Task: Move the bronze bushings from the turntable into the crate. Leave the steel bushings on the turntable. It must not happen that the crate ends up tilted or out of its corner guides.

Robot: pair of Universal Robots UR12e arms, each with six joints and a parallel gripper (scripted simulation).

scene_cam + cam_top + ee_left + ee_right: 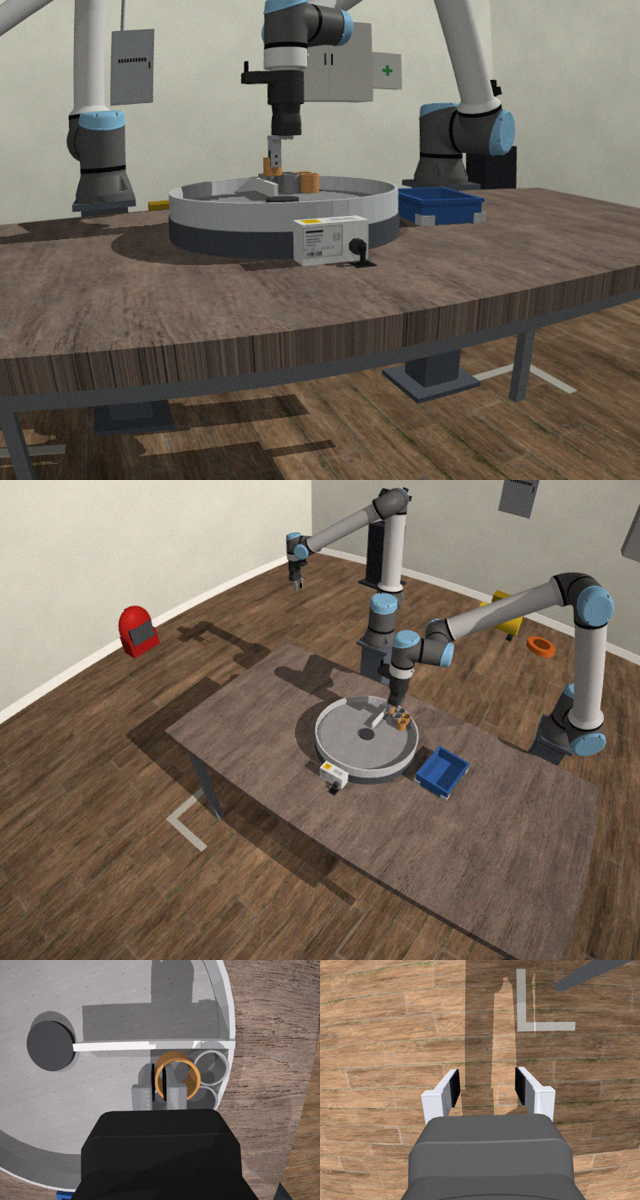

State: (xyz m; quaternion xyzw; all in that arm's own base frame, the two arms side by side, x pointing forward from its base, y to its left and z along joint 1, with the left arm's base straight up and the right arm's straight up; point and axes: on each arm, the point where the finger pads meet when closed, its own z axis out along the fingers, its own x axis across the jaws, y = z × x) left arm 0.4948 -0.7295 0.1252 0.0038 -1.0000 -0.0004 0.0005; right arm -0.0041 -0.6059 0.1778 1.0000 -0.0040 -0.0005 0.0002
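Observation:
My left gripper is shut on one wall of a bronze bushing, raised above the turntable beside the divider. Two other bronze bushings stand on the turntable. Steel bushings stand close beside and under the held one, partly hidden. The blue crate sits level in its corner guides; no bushing shows inside. My right gripper is open and empty, far from the table.
A pale divider stands on the turntable, running from near the dark hub to the rim. A white box stands at the turntable's front. The crate is right of the turntable in the top view.

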